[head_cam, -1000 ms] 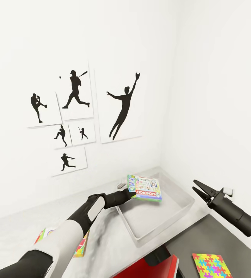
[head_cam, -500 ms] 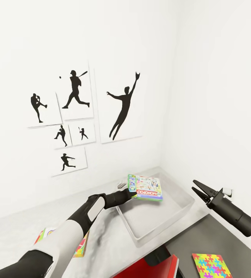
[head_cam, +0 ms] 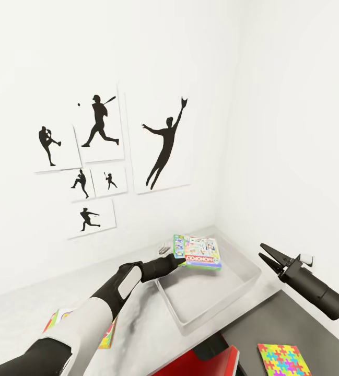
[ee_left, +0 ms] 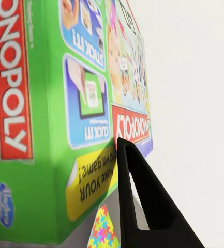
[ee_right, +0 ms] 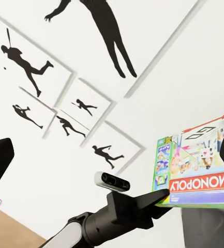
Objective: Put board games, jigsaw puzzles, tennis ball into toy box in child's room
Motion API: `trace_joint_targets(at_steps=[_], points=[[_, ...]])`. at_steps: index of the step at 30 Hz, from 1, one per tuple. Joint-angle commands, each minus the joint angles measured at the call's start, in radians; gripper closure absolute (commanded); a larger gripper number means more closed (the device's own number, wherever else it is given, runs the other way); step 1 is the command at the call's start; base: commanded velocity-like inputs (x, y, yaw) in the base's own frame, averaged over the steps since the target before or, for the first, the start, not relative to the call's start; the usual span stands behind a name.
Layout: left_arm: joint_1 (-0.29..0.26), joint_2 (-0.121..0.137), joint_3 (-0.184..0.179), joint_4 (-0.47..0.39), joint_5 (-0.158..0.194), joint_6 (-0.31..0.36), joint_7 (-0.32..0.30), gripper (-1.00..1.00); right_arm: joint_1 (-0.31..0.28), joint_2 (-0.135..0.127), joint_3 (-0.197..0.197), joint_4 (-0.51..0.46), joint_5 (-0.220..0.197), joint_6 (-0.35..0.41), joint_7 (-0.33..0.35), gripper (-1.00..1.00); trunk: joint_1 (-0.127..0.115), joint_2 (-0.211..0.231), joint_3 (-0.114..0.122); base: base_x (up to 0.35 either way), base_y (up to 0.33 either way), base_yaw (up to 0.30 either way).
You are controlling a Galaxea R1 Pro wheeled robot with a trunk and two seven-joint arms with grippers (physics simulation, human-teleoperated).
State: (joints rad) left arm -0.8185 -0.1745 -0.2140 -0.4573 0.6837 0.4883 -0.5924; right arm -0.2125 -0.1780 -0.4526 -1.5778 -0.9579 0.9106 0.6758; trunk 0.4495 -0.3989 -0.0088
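A jigsaw puzzle [head_cam: 80, 326] lies flat on the table [head_cam: 23, 318], well to the left of the toy box [head_cam: 211, 292] and partly hidden under the left arm; against the earlier head pictures it sits a touch lower and further left in the view, as do the silhouette pictures [head_cam: 101, 162] on the wall, which tells of a small camera shift and not of a move of theirs. The left gripper [head_cam: 178, 259] reaches to the toy box's left rim and is pinched on the green edge of the Monopoly board game [head_cam: 198, 251], one black finger [ee_left: 143, 201] pressed against the box face in the left wrist view. The game hangs in the air above the inside of the toy box, near its back left corner, nearly level with its red logo toward the robot. Compared with a second ago it has drifted slightly right and a little further over the bin, still clear of the floor of it. Right of the toy box, the right gripper [head_cam: 266, 253] hovers with its fingers spread and nothing between them, in the same place as before. A second jigsaw puzzle [head_cam: 284, 359] lies on the dark grey cabinet [head_cam: 289, 324], below the toy box's right end in the head view.
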Motion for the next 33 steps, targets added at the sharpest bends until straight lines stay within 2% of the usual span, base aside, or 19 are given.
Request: trace_joint_targets(at_steps=[1, 29, 33], points=[[-0.001, 0.0, -0.001, 0.0, 0.008, 0.007, 0.0, 1.0, -0.001, 0.0, -0.001, 0.0, 0.001, 0.005, 0.003, -1.0, 0.001, -0.001, -0.001, 0.041, -0.072, 0.0], [-0.001, 0.0, -0.001, 0.0, 0.011, 0.007, -0.026, 1.0, 0.001, 0.002, 0.0, 0.001, 0.002, 0.0, 0.002, -1.0, 0.001, -0.001, -0.001, 0.016, -0.03, 0.0], [0.004, 0.0, 0.003, 0.023, 0.019, -0.017, -0.034, 1.0, 0.004, 0.025, 0.009, 0.001, 0.001, -0.001, 0.001, -1.0, 0.001, -0.001, -0.001, 0.0, 0.0, 0.0]])
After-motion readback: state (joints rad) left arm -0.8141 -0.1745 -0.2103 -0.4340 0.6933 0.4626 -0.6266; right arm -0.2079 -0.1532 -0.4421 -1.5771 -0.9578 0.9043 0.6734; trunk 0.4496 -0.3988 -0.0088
